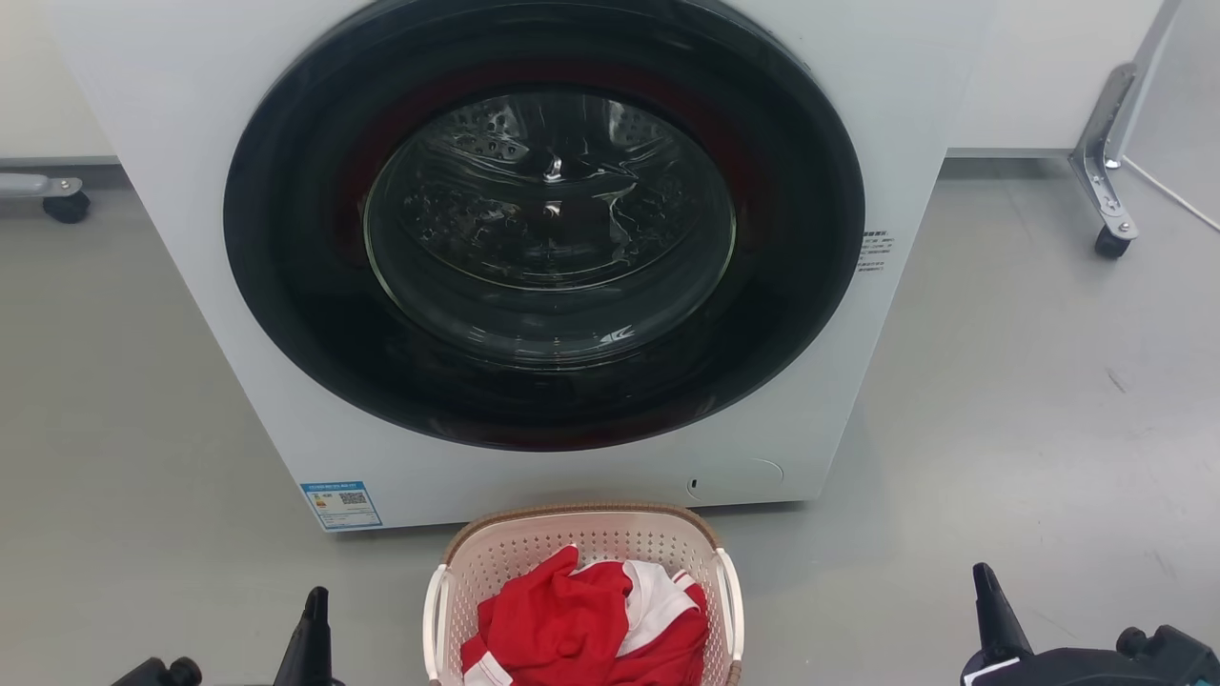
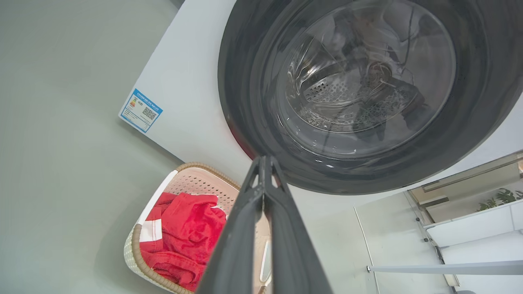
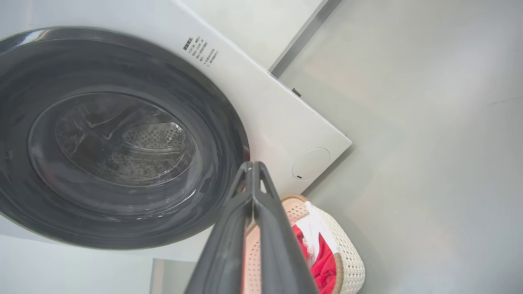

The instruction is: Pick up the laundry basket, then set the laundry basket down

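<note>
The laundry basket stands on the grey floor right in front of the washing machine, at the bottom middle of the head view. It is cream-white and perforated, with a brown rim and white loop handles, and holds red and white clothes. My left gripper is to its left and my right gripper far to its right, both apart from it. In the left wrist view the left gripper is shut with nothing in it, the basket below. The right gripper is likewise shut and empty beside the basket.
A white front-loading washing machine with a dark round door, closed, fills the middle. Wheeled metal legs stand at the far left and far right. Open grey floor lies on both sides of the basket.
</note>
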Controlling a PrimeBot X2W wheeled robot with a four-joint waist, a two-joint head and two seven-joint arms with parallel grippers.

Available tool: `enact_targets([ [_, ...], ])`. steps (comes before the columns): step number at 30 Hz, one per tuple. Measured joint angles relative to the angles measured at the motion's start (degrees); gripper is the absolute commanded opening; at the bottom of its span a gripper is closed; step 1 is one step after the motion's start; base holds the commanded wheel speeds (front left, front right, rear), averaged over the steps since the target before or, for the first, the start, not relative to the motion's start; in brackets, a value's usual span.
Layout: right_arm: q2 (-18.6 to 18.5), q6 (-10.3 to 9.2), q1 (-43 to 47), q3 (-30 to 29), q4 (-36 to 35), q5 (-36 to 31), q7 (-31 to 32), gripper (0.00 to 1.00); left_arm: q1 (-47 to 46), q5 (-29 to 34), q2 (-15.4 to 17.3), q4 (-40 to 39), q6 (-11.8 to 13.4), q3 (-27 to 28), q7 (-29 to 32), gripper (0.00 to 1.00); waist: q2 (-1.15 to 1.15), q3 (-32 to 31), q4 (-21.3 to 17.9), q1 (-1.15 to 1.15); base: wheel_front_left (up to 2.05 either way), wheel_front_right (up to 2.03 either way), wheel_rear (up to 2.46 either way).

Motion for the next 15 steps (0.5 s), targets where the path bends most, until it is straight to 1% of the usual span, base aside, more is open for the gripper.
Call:
enact_targets([
  [1, 0.0, 0.45, -0.1, -0.5, 0.1, 1.7, 0.3, 0.00, -0.3, -1.2, -0.1, 0.1, -0.1, 0.5, 0.5, 0.00, 0.00, 0.0, 0.0, 0.00, 0.00, 0.00, 0.00],
  [15, 0.2, 2.45, -1.4, -4.4, 0.6, 12.5, 3.3, 0.00, -2.4, -12.0, -0.6, 1.3, -2.2, 3.0, 3.3, 0.00, 0.00, 0.2, -0.1, 0.00, 0.00, 0.00, 0.00],
])
